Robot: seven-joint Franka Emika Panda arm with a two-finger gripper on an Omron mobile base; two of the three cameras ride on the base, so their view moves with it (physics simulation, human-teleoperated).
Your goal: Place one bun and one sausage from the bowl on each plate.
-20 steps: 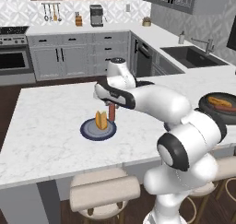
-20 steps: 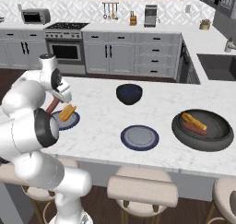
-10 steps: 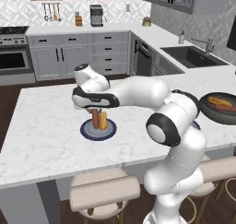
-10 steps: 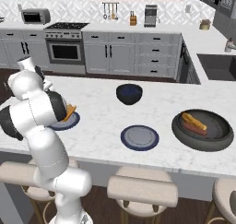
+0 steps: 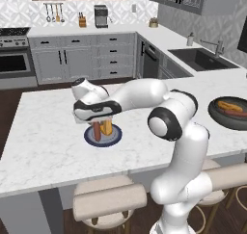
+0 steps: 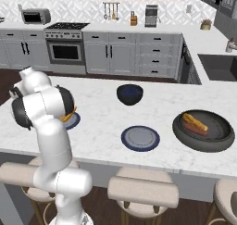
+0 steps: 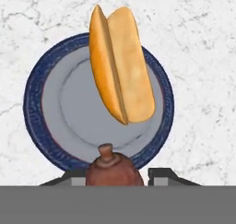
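My gripper is shut on a brown sausage, which hangs upright over the left plate. The sausage's lower end is close to the plate's surface, beside a bun lying there. The hand view looks straight down on that plate and its bun, with the sausage between my gripper. The second plate has nothing on it. The wide dark bowl on the right holds another bun and sausage. My arm hides most of the left plate in the right base view.
A smaller dark-blue bowl stands behind the second plate. The island's front edge is near, with stools below it. A sink is set in the back-right counter.
The hand has swung left across the plate and come lower, bringing the sausage down beside the bun. The arm now stretches out low over the counter.
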